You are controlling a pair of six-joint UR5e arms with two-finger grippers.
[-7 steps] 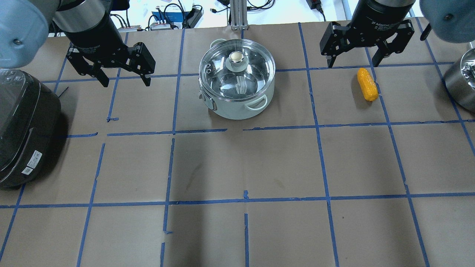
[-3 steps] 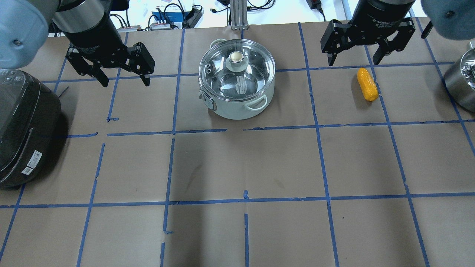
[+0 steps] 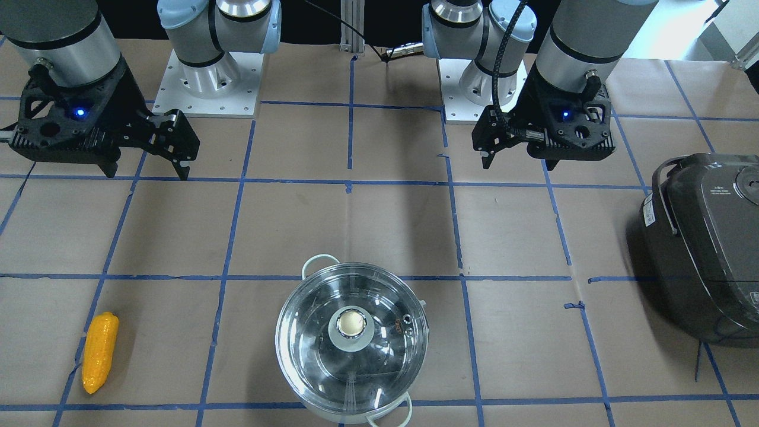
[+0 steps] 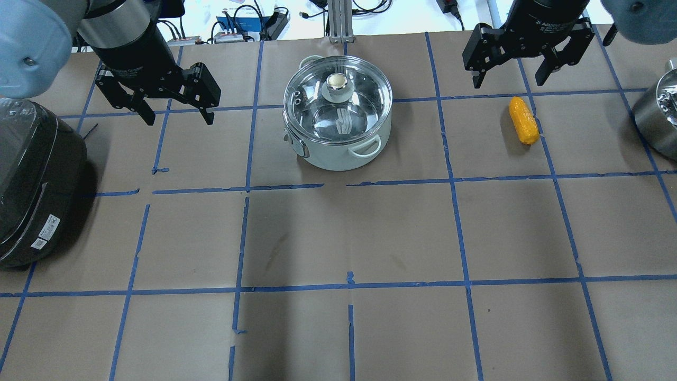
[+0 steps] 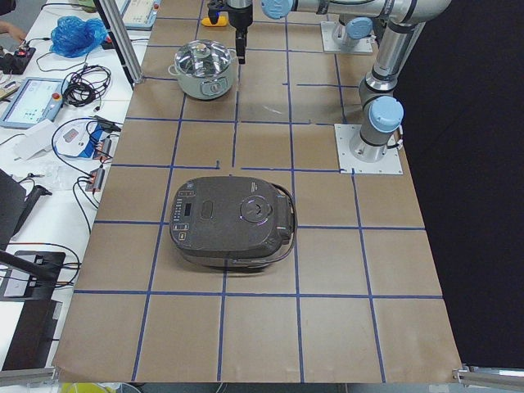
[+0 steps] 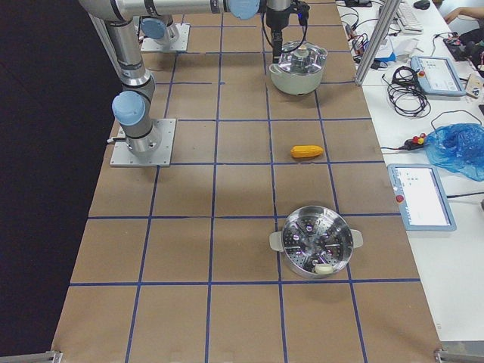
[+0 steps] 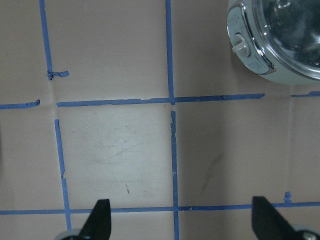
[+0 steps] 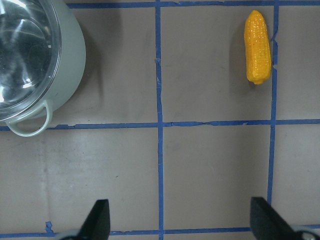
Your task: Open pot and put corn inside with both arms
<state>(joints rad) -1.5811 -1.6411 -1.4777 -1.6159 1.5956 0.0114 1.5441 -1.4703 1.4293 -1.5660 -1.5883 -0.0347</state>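
The steel pot [image 4: 338,153] stands at the far middle of the table with its glass lid [image 4: 365,114] and round knob [image 4: 337,82] on; it also shows in the front view [image 3: 290,362]. The yellow corn [image 4: 523,120] lies on the paper to the pot's right, also seen in the front view [image 3: 99,351] and the right wrist view [image 8: 257,47]. My left gripper [image 4: 179,117] is open and empty, hovering left of the pot. My right gripper [image 4: 509,82] is open and empty, hovering just beyond the corn's far end.
A dark grey rice cooker [image 4: 31,180] sits at the left edge. A steel steamer pot [image 4: 658,119] stands at the right edge. The table is brown paper with a blue tape grid. Cables and devices lie beyond the far edge.
My right gripper has shifted a little toward the far edge of the table, still open. My left gripper has barely moved. Pot and corn have not moved.
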